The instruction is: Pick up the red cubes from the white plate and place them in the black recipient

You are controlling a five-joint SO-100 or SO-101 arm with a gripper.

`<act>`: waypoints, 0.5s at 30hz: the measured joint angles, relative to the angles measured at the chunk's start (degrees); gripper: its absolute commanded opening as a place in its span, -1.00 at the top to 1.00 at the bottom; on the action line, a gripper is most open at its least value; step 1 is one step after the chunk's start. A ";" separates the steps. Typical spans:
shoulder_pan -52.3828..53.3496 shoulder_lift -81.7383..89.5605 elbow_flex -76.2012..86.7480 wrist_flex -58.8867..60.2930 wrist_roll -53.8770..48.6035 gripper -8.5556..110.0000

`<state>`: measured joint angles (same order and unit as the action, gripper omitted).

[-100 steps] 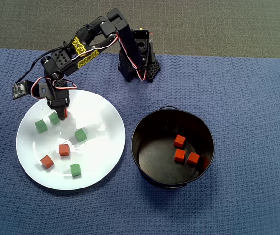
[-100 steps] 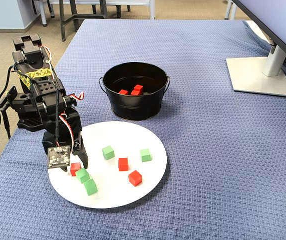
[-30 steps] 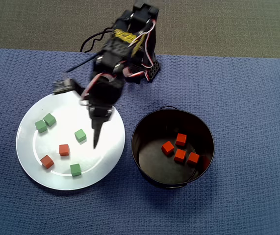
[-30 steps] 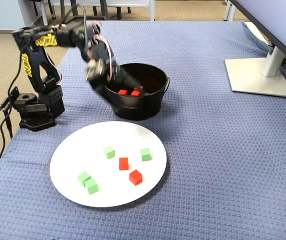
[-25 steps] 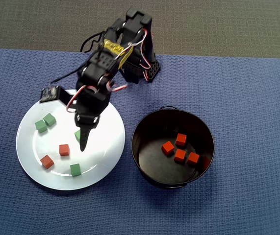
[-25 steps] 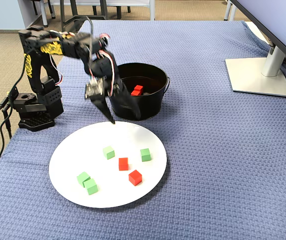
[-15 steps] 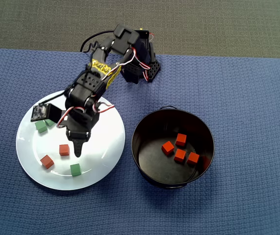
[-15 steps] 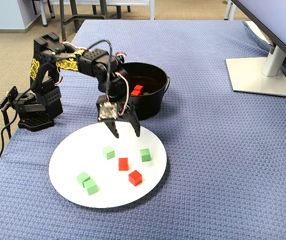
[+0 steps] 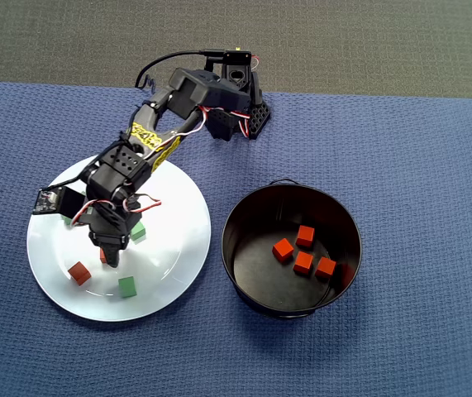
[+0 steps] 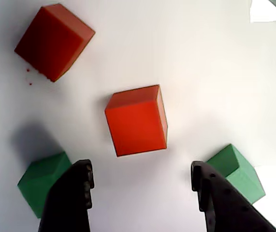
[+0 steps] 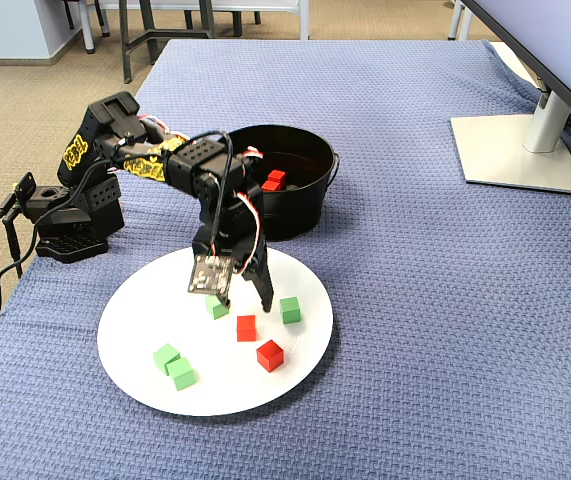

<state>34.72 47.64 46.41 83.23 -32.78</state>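
Two red cubes lie on the white plate (image 9: 178, 248). In the wrist view the nearer red cube (image 10: 137, 120) sits just ahead of my open gripper (image 10: 140, 175), in line with the gap, and the second red cube (image 10: 53, 41) lies farther off at upper left. The fixed view shows the gripper (image 11: 248, 302) low over the plate (image 11: 135, 320), just behind one red cube (image 11: 246, 327), with the other red cube (image 11: 269, 354) closer to the camera. The black recipient (image 9: 240, 207) (image 11: 295, 215) holds several red cubes (image 9: 302, 263). Nothing is between the fingers.
Green cubes flank the fingers (image 10: 43, 182) (image 10: 237, 171); a pair of green cubes (image 11: 173, 365) lies at the plate's front left in the fixed view. The arm's base (image 9: 236, 103) stands at the blue cloth's left edge. A monitor stand (image 11: 515, 150) is at the right.
The arm swung from over the black recipient back across the plate and came down with its jaws open behind a red cube. One more red cube lies in the recipient than 3.3 s ago.
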 measured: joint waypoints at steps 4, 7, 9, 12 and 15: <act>0.44 -1.58 -2.90 0.09 -0.97 0.57; 0.44 -3.60 -4.48 0.88 -3.25 0.55; 0.44 -4.92 -4.83 1.05 -5.71 0.55; 0.53 -6.06 -5.45 1.05 -8.96 0.55; 0.53 -6.86 -5.63 1.05 -12.39 0.54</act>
<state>35.24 40.78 40.78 84.29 -45.18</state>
